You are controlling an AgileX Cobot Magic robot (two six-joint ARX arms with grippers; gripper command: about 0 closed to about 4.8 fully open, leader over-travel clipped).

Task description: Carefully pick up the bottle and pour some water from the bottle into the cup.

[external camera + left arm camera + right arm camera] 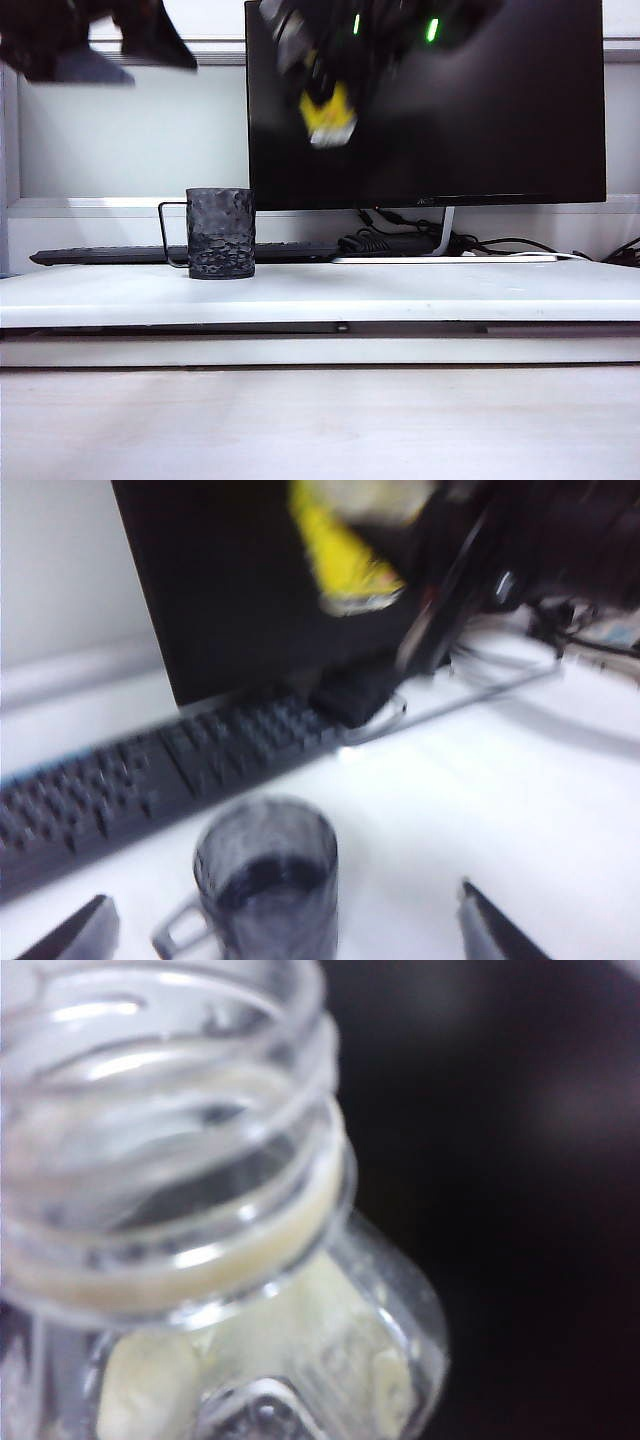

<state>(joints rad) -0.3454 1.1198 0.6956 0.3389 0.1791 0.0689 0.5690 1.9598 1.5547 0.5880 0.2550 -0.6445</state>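
The dark dimpled cup [220, 232] stands upright on the white table [420, 290], its wire handle to the left. High over the table, in front of the monitor, my right gripper [322, 78] is shut on the bottle [328, 112], whose yellow label shows blurred. The right wrist view is filled by the bottle's capless threaded neck [170, 1160]. My left gripper [95, 45] hangs open at the top left, well above the cup. In its wrist view the cup [268, 880] sits below and between the wide-apart fingers [85, 935], untouched. I can make out water in the cup.
A black monitor [480, 110] stands behind on a thin stand. A black keyboard [110, 255] and a tangle of cables [385, 240] lie along the back of the table. A step edge [320, 330] runs across the table front.
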